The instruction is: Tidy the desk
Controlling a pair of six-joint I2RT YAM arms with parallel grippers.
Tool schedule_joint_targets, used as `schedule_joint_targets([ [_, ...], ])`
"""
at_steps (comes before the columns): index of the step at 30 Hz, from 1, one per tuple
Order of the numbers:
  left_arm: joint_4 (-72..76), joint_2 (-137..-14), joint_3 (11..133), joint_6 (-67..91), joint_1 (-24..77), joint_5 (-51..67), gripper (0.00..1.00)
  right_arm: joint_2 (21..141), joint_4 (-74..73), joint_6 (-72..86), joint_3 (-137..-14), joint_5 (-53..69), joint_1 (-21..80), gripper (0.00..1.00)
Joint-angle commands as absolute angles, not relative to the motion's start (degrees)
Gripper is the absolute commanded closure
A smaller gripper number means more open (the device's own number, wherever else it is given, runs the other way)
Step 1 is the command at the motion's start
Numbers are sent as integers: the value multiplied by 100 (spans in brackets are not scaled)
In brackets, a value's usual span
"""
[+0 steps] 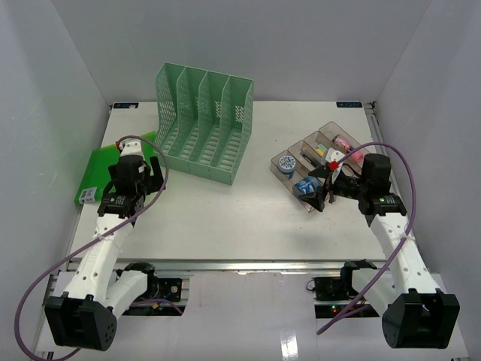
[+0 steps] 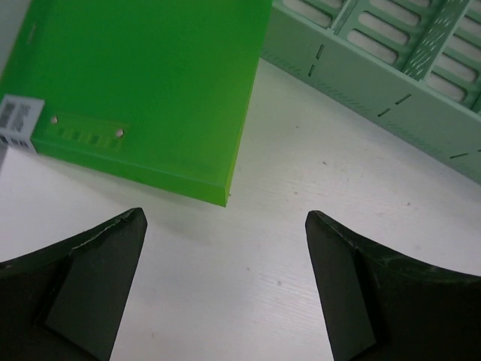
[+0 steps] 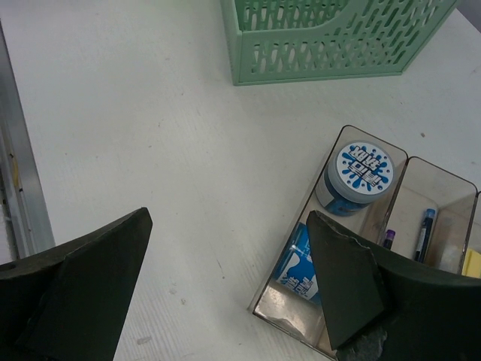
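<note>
The desk [image 1: 225, 218] is a white tabletop. On its left side lies a bright green folder [image 1: 101, 173] [image 2: 143, 83] with a barcode label near one corner. My left gripper [image 1: 150, 171] [image 2: 225, 214] hovers open just short of the folder's near corner, over bare desk, with nothing between its fingers. At the right, my right gripper [image 1: 322, 188] [image 3: 227, 214] is open over the near-left corner of a clear tray [image 1: 274, 162] [image 3: 279, 316]. One finger [image 3: 346, 278] reaches above the tray and the other is over the desk. It holds nothing.
A green mesh file rack [image 1: 203, 124] [image 2: 391, 68] [image 3: 331, 30] stands at back centre. The tray holds a round tub with a blue-and-white lid [image 3: 362, 169], a blue-and-white carton [image 3: 297, 271], pens [image 3: 423, 229] and small items. A metal rail [image 1: 240, 265] lines the front edge.
</note>
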State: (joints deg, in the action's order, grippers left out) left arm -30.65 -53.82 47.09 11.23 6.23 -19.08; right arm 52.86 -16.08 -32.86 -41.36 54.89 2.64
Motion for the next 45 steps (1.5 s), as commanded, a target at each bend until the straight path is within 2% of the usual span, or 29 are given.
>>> schedule_joint_targets([
  [1, -2122, -4631, 3916, -442, 642, -1563, 2, 5228, -1450, -3124, -4162, 5922, 232, 10],
  [6, -1485, -4192, 3208, -1404, 642, -1251, 2, 5130, -1462, -3091, -4178, 6050, 237, 10],
  [16, 165, -5853, 2735, -2494, 642, -1321, 2, 4990, -1475, -3050, -4159, 6118, 255, 10],
  [24, 1397, -6579, 2760, -3014, 642, -1783, 6, 4948, -1485, -3050, -4157, 6133, 255, 10],
  [29, 1501, -7076, 2946, -3020, 642, -2010, 26, 4932, -1485, -3050, -4147, 6125, 255, 10],
  [35, 1625, -7417, 2981, -3100, 642, -2301, 40, 4949, -1485, -3050, -4148, 6117, 246, 10],
  [39, 1626, -7295, 3070, -3023, 642, -2606, 80, 4949, -1485, -3050, -4140, 6108, 255, 10],
  [41, 1626, -7166, 3112, -3024, 642, -2876, 95, 4957, -1481, -3050, -4140, 6113, 250, 10],
  [43, 1609, -7006, 3172, -3032, 642, -3066, 100, 4948, -1485, -3050, -4140, 6117, 255, 10],
  [45, 1517, -6823, 3277, -3005, 642, -3148, 100, 4945, -1485, -3050, -4136, 6124, 255, 10],
])
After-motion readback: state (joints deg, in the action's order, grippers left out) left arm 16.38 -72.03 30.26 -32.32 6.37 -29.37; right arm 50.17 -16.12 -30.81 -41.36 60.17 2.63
